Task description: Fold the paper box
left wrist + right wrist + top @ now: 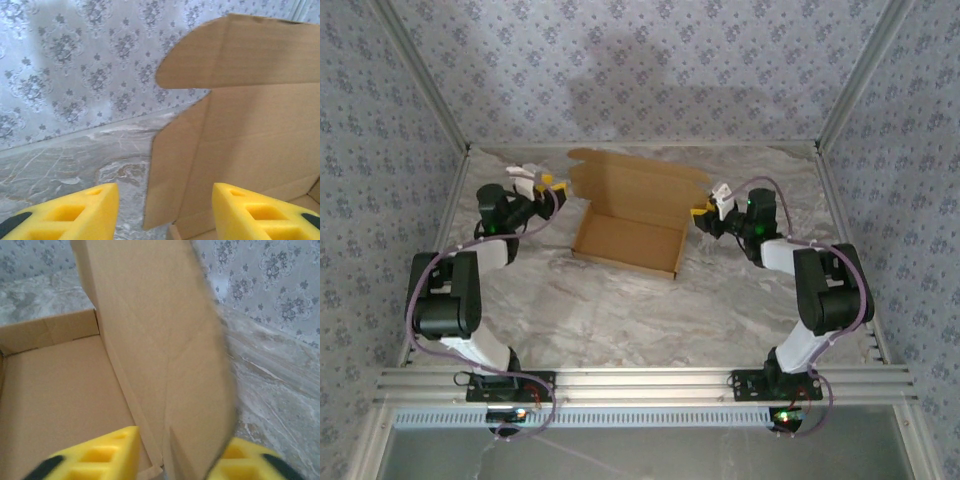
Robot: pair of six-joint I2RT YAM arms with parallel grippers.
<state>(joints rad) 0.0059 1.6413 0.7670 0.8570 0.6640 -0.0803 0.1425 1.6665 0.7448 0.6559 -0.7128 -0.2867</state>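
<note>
Yellow fingers of the right end effector straddle the upright side flap of the box, likely to fold it inward; whether they pinch it I cannot tell. The left end effector is spread and empty, facing the opposite flap. The box sits mid-worktop.

Light is soft, flat and even, and the exposure looks balanced. In the top view a big fuzzy shadow sits on the wallpapered wall at 12 o'clock, and the counter is evenly lit. That view is pretty low-res and a bit mushy.

In the left wrist view the paper box is reasonably sharp. Its curved flap at 1 o'clock is shaded darker than the panel below, and the yellow fingers down at 7 and 5 o'clock look soft.

In the right wrist view the flap sits close to the lens and its 3 o'clock edge is smeared. The wall at 1 o'clock is sharper.
</note>
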